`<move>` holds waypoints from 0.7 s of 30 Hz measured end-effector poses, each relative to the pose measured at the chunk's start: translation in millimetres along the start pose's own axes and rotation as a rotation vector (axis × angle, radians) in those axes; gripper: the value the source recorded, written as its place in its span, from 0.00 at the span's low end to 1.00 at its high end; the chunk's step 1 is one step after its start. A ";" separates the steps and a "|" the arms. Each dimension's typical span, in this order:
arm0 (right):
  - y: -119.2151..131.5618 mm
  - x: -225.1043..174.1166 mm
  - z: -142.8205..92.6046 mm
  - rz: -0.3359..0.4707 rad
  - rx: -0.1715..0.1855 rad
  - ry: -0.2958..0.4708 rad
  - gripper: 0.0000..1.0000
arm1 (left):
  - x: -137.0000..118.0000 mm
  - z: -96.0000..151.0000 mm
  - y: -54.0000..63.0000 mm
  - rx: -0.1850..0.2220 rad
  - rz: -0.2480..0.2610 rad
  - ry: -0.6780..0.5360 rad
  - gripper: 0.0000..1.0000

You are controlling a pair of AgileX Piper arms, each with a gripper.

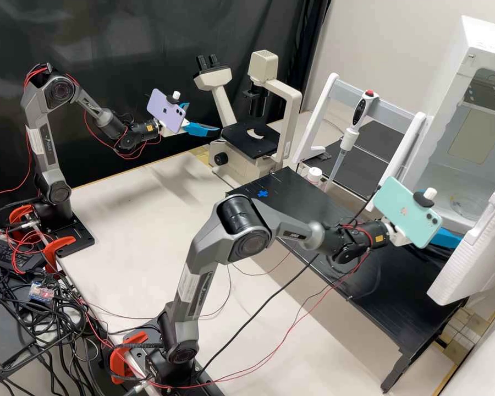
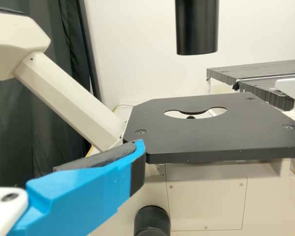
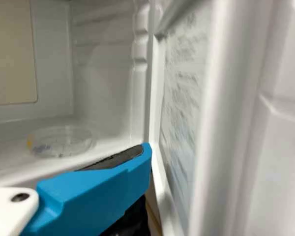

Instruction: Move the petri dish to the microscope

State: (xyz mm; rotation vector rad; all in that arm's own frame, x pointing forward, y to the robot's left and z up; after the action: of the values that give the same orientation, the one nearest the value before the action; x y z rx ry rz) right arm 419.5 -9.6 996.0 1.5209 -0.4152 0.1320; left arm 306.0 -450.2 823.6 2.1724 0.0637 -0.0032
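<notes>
The right gripper [image 1: 445, 238] stands open and unloaded at the mouth of a white cabinet [image 1: 481, 38], one smooth, bright blue finger [image 3: 103, 189] exposing its rough dark pad; the left gripper [image 1: 203, 117] is also open and empty, beside the matt black, flat-plate stage [image 1: 239, 144] of the cream microscope [image 1: 262, 65]. The petri dish [image 3: 61, 141], round, shallow and clear, lies on the cabinet's glossy floor, deeper in than the right gripper and apart from it; the ribbed door [image 1: 478, 247] hides the right gripper's tips in the high view; the dish's contents are hard to make out.
</notes>
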 end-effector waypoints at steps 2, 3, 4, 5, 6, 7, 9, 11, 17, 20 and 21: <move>1.1 15.6 -7.2 -0.007 -0.003 0.010 1.00 | 0.0 0.0 0.0 0.000 0.000 0.000 1.00; -1.0 19.4 -6.6 -0.014 -0.002 0.008 1.00 | 0.0 0.0 0.0 0.000 0.000 0.000 1.00; -2.3 28.3 -9.8 -0.019 0.008 0.018 1.00 | 0.0 0.0 0.0 0.000 0.000 0.000 1.00; -2.9 33.9 -10.3 -0.024 0.011 0.022 1.00 | 0.0 0.0 0.0 0.000 0.000 0.000 1.00; -5.0 42.0 -12.2 -0.033 0.016 0.031 1.00 | 0.0 0.0 0.0 0.000 0.000 0.000 1.00; -7.2 46.9 -13.3 -0.041 0.021 0.036 1.00 | 0.0 0.0 0.0 0.000 0.000 0.000 1.00; -10.4 56.3 -15.0 -0.056 0.036 0.039 1.00 | 0.0 0.0 0.0 0.000 0.000 0.000 1.00; -17.6 66.0 -15.2 -0.082 0.040 0.037 1.00 | 0.0 0.0 0.0 0.000 0.000 0.000 1.00; -38.8 87.3 -10.0 -0.141 0.029 0.004 1.00 | 0.0 0.0 0.0 0.000 0.000 0.000 1.00; -46.8 94.5 -4.9 -0.162 0.021 -0.017 1.00 | 0.0 0.0 0.0 0.000 0.000 0.000 1.00; -48.1 95.8 -3.7 -0.167 0.019 -0.023 1.00 | 0.0 0.0 0.0 0.000 0.000 0.000 1.00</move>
State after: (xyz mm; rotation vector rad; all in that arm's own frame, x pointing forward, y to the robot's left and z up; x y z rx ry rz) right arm 524.9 -25.2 983.8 1.5706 -0.3047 -0.0128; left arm 306.0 -450.2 823.6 2.1724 0.0637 -0.0032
